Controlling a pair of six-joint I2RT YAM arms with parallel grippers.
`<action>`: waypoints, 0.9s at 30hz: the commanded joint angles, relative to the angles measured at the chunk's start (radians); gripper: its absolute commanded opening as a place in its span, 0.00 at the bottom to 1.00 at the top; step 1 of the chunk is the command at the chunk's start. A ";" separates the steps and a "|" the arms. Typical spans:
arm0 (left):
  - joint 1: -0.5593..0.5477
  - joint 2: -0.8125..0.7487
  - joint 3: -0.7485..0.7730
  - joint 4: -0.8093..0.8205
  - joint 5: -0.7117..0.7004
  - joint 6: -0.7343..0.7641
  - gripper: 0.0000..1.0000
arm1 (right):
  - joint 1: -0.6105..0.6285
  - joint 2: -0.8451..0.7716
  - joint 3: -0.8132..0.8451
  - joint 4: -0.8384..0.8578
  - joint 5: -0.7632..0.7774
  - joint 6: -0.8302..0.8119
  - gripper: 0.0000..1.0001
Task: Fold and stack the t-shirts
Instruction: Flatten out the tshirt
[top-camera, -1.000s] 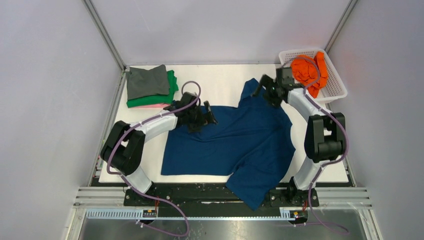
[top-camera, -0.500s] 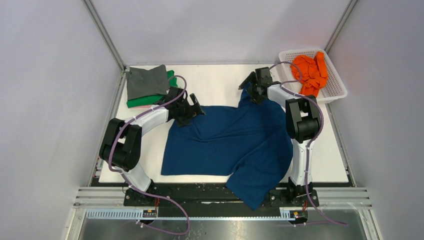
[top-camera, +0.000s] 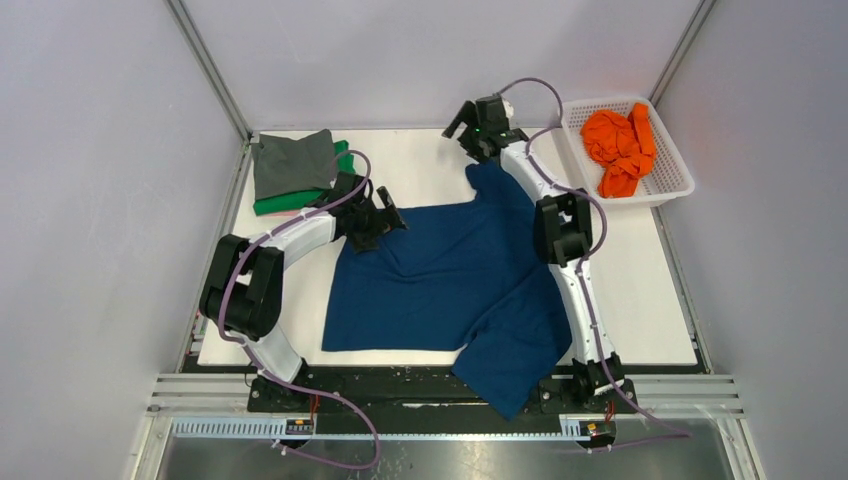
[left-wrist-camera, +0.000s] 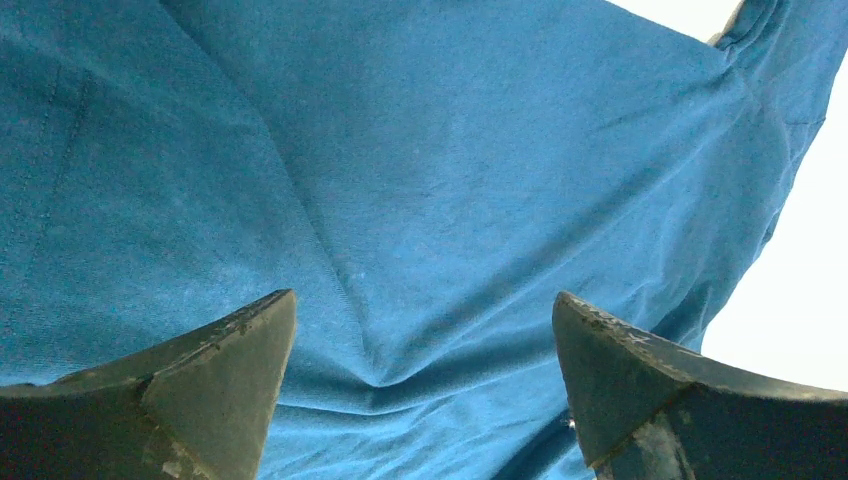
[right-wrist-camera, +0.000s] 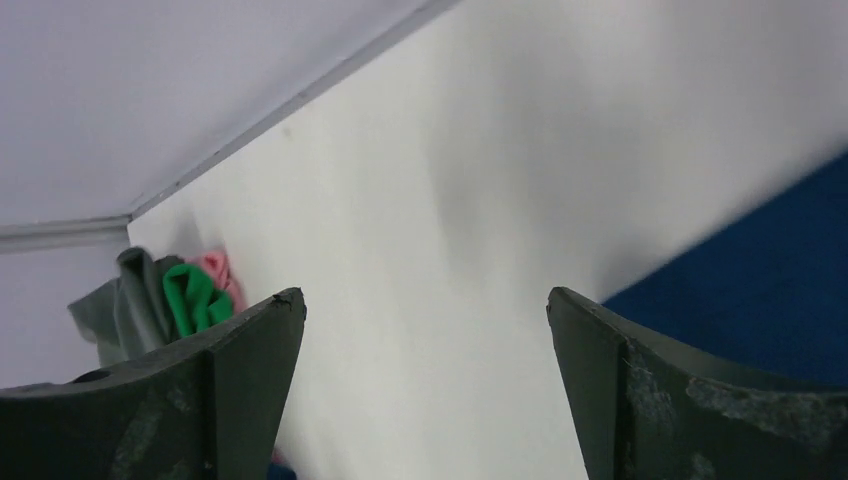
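Dark blue t-shirt lies spread on the white surface, centre-right, w/ one corner hanging over the near edge. Left gripper sits at the shirt's far-left part, jaws spread, cloth creased between them; tips probably just above the fabric, can't tell for sure. Right gripper is over bare surface near the far edge, just beyond the shirt's far tip, jaws spread, holding nothing. Far-left corner: stack w/ grey t-shirt on green on pink. Orange t-shirt is bunched in the white mesh basket, far right.
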 joint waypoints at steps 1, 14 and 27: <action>0.008 0.000 0.084 -0.009 -0.036 0.020 0.99 | 0.045 0.032 0.248 -0.263 0.014 -0.186 0.99; -0.019 0.126 0.173 0.029 -0.029 0.010 0.99 | -0.019 -0.631 -0.760 -0.270 -0.066 -0.364 1.00; -0.014 0.418 0.473 -0.088 -0.083 -0.004 0.99 | -0.148 -0.472 -0.707 -0.354 -0.157 -0.344 0.99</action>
